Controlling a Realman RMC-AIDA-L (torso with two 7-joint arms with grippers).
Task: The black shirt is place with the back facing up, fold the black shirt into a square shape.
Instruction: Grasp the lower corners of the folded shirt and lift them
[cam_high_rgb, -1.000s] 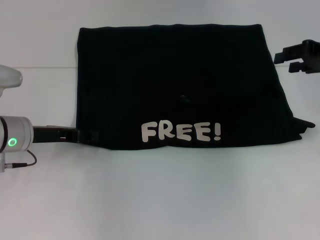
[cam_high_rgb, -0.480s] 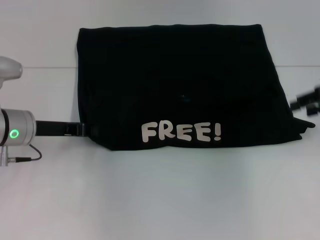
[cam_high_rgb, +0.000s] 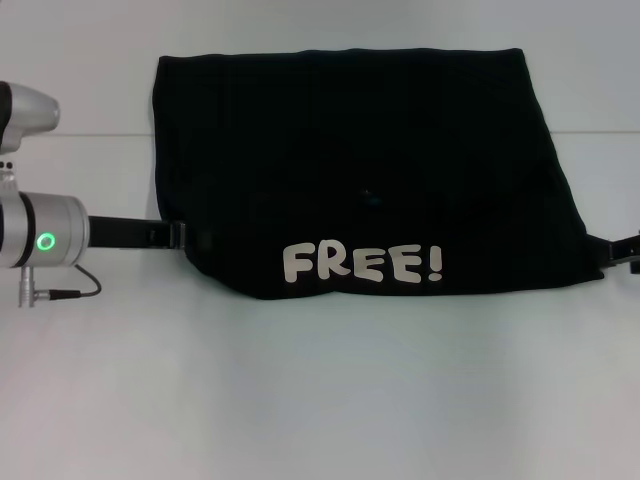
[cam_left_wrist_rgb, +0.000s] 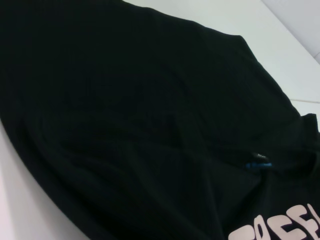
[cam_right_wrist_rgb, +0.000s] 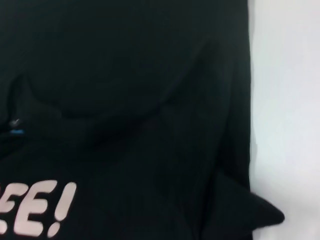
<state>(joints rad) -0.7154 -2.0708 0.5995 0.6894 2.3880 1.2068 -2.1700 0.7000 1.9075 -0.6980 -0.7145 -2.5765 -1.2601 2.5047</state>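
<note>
The black shirt (cam_high_rgb: 360, 150) lies folded flat on the white table, with the white lettering "FREE!" (cam_high_rgb: 360, 263) along its near edge. My left gripper (cam_high_rgb: 190, 238) is at the shirt's left edge near the front, where the near left corner is drawn in. My right gripper (cam_high_rgb: 625, 250) shows only as a small piece at the shirt's near right corner. The left wrist view is filled by the shirt (cam_left_wrist_rgb: 150, 125). The right wrist view shows the shirt (cam_right_wrist_rgb: 125, 100), part of the lettering (cam_right_wrist_rgb: 35, 207) and a pointed sleeve tip (cam_right_wrist_rgb: 260, 217).
The white table (cam_high_rgb: 320, 400) runs around the shirt. A seam in the table crosses behind the shirt at the far side (cam_high_rgb: 100, 135). A cable (cam_high_rgb: 75, 293) hangs from my left wrist.
My left gripper has moved right and away from me along the shirt's left edge, and the near left corner has drawn in with it. My right gripper has come down to the near right corner.
</note>
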